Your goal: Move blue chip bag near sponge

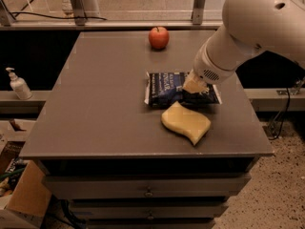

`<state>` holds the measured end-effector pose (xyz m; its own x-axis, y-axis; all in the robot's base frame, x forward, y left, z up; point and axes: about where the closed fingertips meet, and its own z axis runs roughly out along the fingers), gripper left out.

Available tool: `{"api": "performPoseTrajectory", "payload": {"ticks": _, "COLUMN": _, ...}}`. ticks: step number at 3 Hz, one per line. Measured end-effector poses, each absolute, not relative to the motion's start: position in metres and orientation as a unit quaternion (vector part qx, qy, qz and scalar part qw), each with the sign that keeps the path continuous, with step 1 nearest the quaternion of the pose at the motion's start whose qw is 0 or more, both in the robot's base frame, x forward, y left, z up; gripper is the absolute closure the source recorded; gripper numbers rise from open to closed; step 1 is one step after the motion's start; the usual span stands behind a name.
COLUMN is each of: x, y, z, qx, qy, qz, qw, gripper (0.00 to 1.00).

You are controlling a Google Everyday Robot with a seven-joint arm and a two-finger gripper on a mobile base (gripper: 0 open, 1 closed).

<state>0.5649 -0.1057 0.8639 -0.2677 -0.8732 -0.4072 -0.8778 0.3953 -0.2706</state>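
The blue chip bag (164, 87) lies flat on the grey table (95, 104), right of centre. Its near edge touches or almost touches the far edge of the pale yellow sponge (186, 123), which lies near the table's front right. My gripper (194, 90) comes down from the white arm at the upper right. It is shut on the right part of the bag, low over the table. The arm hides part of the bag's right half.
A red apple (158, 36) stands at the table's far edge. A soap dispenser bottle (17, 85) stands on a ledge to the left. A cardboard box (24, 194) is on the floor at the lower left. Drawers (147, 192) are below the tabletop.
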Motion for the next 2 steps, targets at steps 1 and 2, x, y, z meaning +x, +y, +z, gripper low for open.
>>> {"api": "performPoseTrajectory", "payload": {"ticks": 1, "x": 0.5554, "y": -0.1108, "z": 0.8695, "qx": -0.555, "qy": 0.795, "qz": 0.005, "qw": 0.247, "gripper": 0.8}}
{"api": "performPoseTrajectory", "payload": {"ticks": 2, "x": 0.5558, "y": -0.1077, "z": 0.8714, "qx": -0.559, "qy": 0.792, "qz": 0.008, "qw": 0.245, "gripper": 0.58}}
